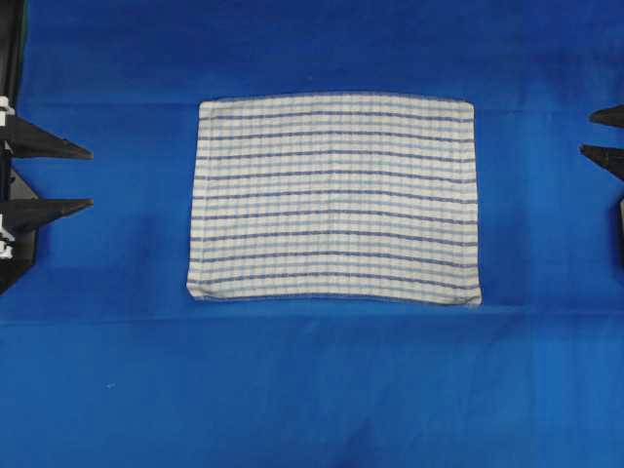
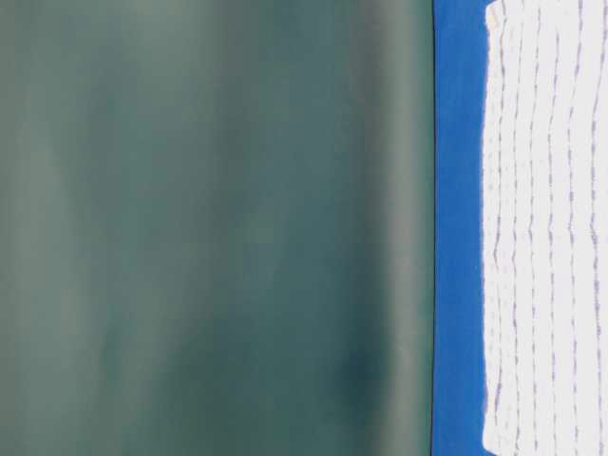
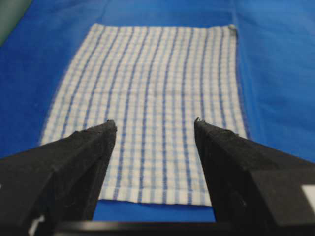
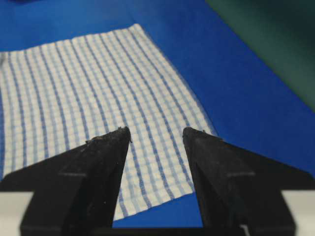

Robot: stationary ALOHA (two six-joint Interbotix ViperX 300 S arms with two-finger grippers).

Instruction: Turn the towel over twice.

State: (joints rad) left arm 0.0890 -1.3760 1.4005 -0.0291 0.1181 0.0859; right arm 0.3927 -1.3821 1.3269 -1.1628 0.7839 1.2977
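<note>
towel (image 1: 334,198) flat on blue cloth (image 1: 312,390), long axis left-right, stripes along it, left claw (image 1: 90,178) and right claw (image 1: 587,134) both apart

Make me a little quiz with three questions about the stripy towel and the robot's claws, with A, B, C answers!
1. Where is the towel?
A. Spread flat on the blue cloth
B. Hanging from a claw
C. Rolled up in a corner

2. What colour are the towel's stripes?
A. Red
B. Dark blue
C. Green

3. How are the left gripper and right gripper?
A. Both shut on the towel
B. One is lifting the towel
C. Both open, holding nothing

Answers:
1. A, the overhead view shows it lying flat in the middle of the blue cloth.
2. B, thin dark-blue lines cross the white weave.
3. C, each wrist view shows the fingers apart with a gap between them, and overhead both stand off the towel's sides.
</note>
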